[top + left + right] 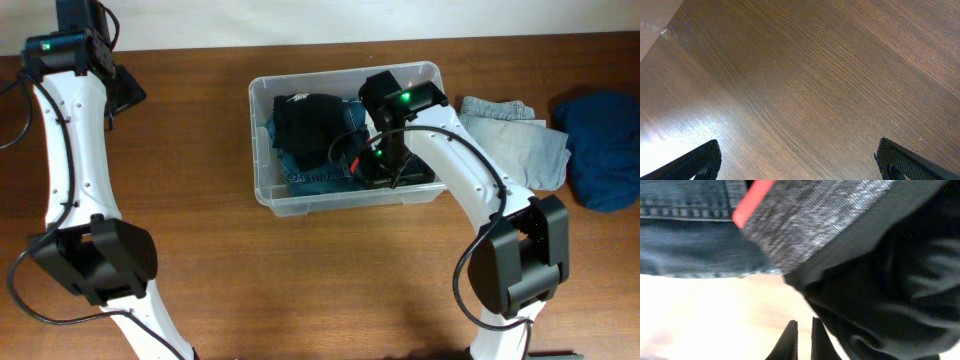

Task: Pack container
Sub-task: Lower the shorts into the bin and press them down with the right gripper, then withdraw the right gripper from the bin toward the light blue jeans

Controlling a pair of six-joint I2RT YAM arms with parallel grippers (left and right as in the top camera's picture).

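The container (340, 203) sits mid-bench, and it is already partly filled. A black folded garment (305, 125) lies on top of blue jeans (310, 178) in its left part. On its right side there is a dark piece with a grey knitted band and a red stripe (810, 220).

The right hand (801, 339) is down inside the container on that side. Its fingers are pressed together just beside the dark cloth, and nothing shows between them. The left hand (797, 162) hangs over bare bench (200, 150) at the far left, well apart from the container, with its fingers spread wide and empty.

Two garments are not yet packed. A pale blue denim piece (515, 140) lies just right of the container, and a dark blue garment (605, 150) lies beyond it near the bench edge. By the look of it the job is a little past halfway, with these two to go in. No lid is in view.
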